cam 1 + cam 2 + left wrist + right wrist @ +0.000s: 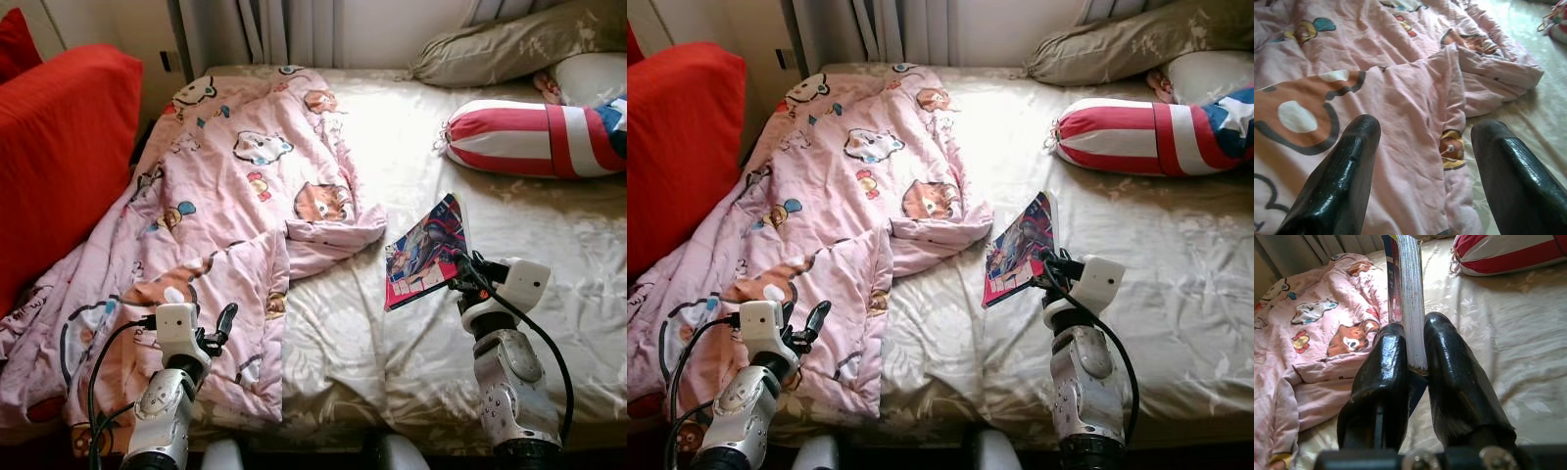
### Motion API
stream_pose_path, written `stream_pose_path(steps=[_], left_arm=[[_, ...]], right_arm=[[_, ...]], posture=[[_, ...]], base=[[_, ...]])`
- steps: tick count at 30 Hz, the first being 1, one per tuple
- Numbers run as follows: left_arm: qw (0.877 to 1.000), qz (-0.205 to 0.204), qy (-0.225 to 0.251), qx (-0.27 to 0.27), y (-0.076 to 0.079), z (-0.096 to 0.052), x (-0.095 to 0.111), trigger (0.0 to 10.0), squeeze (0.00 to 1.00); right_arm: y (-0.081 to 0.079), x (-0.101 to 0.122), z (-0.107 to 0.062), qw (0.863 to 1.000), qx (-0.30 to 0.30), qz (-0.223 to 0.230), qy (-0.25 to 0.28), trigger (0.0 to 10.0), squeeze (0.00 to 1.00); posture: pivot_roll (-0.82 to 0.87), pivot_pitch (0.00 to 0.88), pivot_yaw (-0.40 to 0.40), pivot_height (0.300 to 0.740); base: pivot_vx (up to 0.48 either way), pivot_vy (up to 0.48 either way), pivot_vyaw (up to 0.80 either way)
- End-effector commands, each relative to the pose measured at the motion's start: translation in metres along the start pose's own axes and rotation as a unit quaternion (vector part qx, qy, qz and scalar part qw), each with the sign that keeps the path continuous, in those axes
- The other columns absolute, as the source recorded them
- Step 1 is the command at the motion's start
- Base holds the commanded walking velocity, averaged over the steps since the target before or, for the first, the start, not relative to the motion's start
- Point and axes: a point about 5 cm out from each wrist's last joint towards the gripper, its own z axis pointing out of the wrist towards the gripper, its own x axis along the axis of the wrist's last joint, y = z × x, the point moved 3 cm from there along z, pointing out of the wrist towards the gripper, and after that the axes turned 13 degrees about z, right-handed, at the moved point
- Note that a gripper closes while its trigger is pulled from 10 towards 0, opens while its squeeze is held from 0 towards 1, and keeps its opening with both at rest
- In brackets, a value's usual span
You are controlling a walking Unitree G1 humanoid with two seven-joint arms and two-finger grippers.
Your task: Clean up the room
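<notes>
Comic book [425,252] edge clamped tight in right gripper [1415,363].

blanket [225,215] lies on the bed's [549,323] left half; bolster [534,137] at far right, pillows [509,44] behind it.

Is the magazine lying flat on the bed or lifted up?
Lifted up: the right gripper pinches the magazine by its edge, tilted above the bed sheet.
</notes>
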Motion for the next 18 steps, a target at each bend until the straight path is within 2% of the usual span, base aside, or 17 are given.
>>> stream_pose_path(steps=[1,8,10,13,18], left_arm=[[1.000,0.002,-0.014,0.005,-0.005,-0.005,-0.009,10.0,0.00],[1.000,0.005,-0.018,0.007,-0.008,-0.009,-0.012,10.0,0.00],[1.000,0.005,-0.018,0.008,-0.008,-0.009,-0.012,10.0,0.00],[1.000,0.005,-0.017,0.008,-0.008,-0.009,-0.012,10.0,0.00],[1.000,0.004,-0.014,0.008,-0.008,-0.008,-0.011,10.0,0.00]], right_arm=[[0.000,0.008,0.002,1.000,-0.002,-0.002,0.023,10.0,0.00],[0.015,-0.005,-0.006,0.999,-0.030,-0.009,0.008,10.0,0.00],[0.014,-0.005,-0.007,0.999,-0.024,-0.020,0.009,10.0,0.00],[0.012,-0.004,-0.007,1.000,-0.018,-0.013,0.012,10.0,0.00],[0.008,0.000,-0.003,1.000,-0.007,-0.006,0.020,10.0,0.00]], posture=[[-0.01,0.081,-0.054,0.663],[-0.01,0.106,-0.051,0.663],[-0.01,0.110,-0.052,0.663],[-0.01,0.114,-0.053,0.663],[-0.01,0.118,-0.058,0.698]], base=[[0.000,0.000,0.00],[0.000,0.000,0.00],[0.000,0.000,0.00],[0.000,0.000,0.00],[0.000,0.000,0.00]])
